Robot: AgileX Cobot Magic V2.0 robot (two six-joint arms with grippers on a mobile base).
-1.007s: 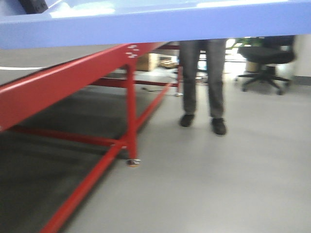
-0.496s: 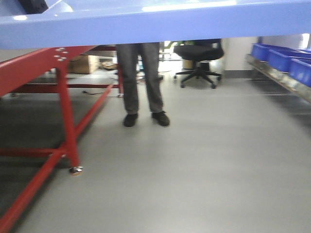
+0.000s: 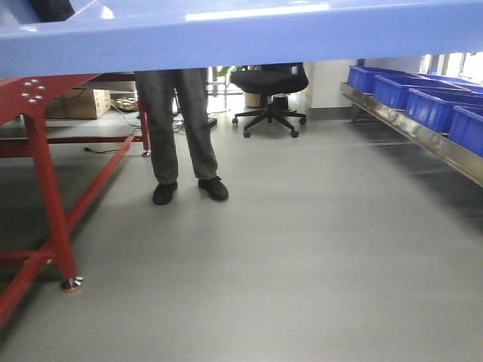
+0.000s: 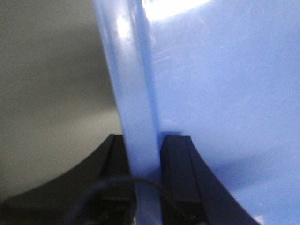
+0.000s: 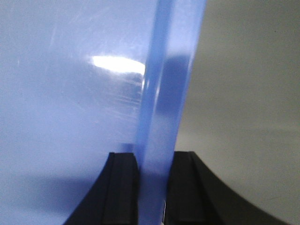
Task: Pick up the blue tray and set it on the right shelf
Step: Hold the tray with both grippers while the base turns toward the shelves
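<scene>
The blue tray (image 3: 241, 34) is held up in the air and stretches across the whole top of the front view, its glossy side wall and flared edge catching the ceiling lights. The left gripper (image 4: 146, 145) is clamped on the tray's edge, with one black finger on each side of the thin wall. The right gripper (image 5: 152, 159) grips the opposite edge in the same way, fingers pressed against both faces of the plastic.

Compared with a second ago, the tray keeps the same place at the top of the front view, but the room behind it has slid to the left. The red table frame (image 3: 45, 188), which filled much of the left half before, now shows only at the left edge, its round foot (image 3: 72, 284) resting on the floor. The standing person (image 3: 181, 128), seen from the waist down in grey trousers and black shoes, has shifted from right of centre to left of centre. The black office chair (image 3: 268, 90) has moved from the far right to the middle, far back. The steel shelf (image 3: 423, 136), out of view a second ago, now runs along the right side, carrying a row of deep blue bins (image 3: 430, 105).

The grey floor (image 3: 302, 264) is smooth and faintly shiny. A cardboard box (image 3: 75, 105) sits far back on the left, behind the table frame.
</scene>
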